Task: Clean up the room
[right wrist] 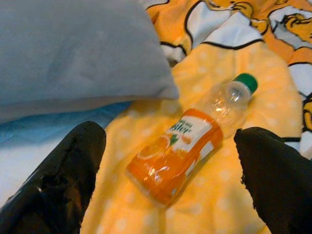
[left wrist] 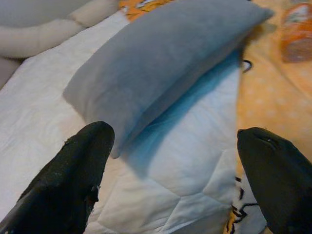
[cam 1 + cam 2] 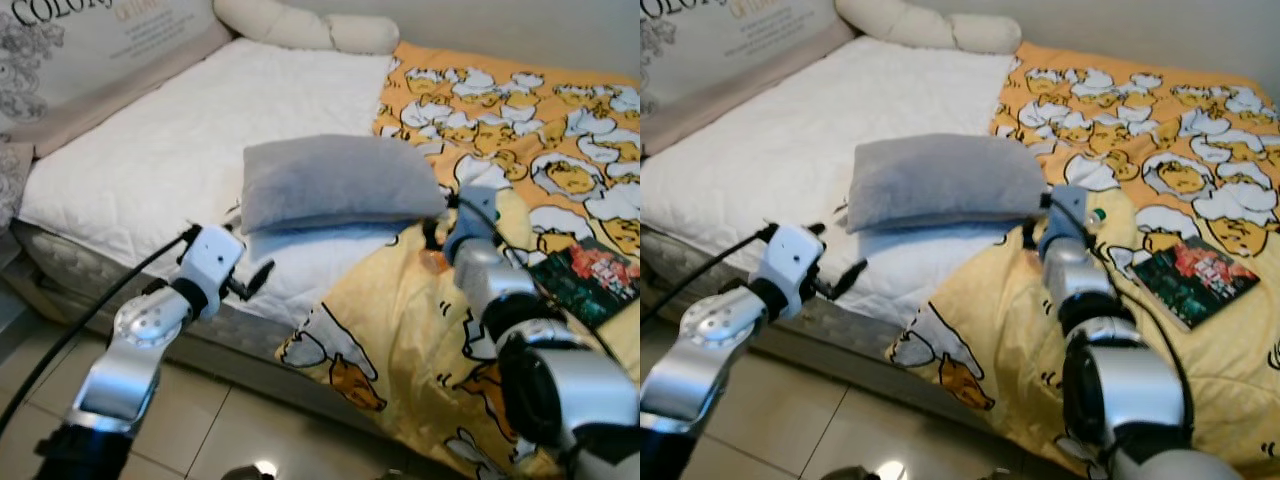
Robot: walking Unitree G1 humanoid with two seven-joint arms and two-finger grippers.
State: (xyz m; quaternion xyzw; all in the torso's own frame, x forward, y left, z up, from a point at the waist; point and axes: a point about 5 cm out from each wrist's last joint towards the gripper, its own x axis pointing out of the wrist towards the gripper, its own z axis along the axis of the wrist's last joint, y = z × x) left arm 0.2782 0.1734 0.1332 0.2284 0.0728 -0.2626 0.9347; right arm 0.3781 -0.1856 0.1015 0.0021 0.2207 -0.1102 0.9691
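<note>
A bed [image 3: 150, 150] with a white quilted mattress cover fills the head views, and a yellow-and-orange cartoon blanket [image 3: 400, 330] covers its right half, spilling over the near edge toward the tiled floor [image 3: 240, 420]. A grey pillow [image 3: 335, 180] lies across the middle of the bed, straddling the line where white cover meets blanket. At the head of the bed, toward 12 o'clock, sits a long cream bolster [image 3: 310, 28], and at 10 o'clock a printed cushion [image 3: 90, 45] leans against it.

The right claw [image 1: 170, 161] is stretched out over the blanket just off the pillow's right corner. Its two black fingers [image 1: 63, 180] are spread wide and released, with nothing between them but the thing below: an orange juice bottle [image 1: 185, 151] with a green cap, lying on its side on the yellow blanket, cap pointing toward 1 o'clock in the wrist view. The bottle lies close beside the pillow's corner but apart from it, and neither finger touches it. In the right eye view only the green cap end of the bottle peeks out by the wrist.

The left claw [image 2: 175, 180] hovers at the near edge of the bed, at 7 o'clock from the pillow, its fingers [image 2: 68, 180] also parted and empty, aimed at the pillow's near corner.

A dark-covered book [image 3: 1195, 278] lies flat on the blanket at 4 o'clock from the pillow, well apart from the bottle.
</note>
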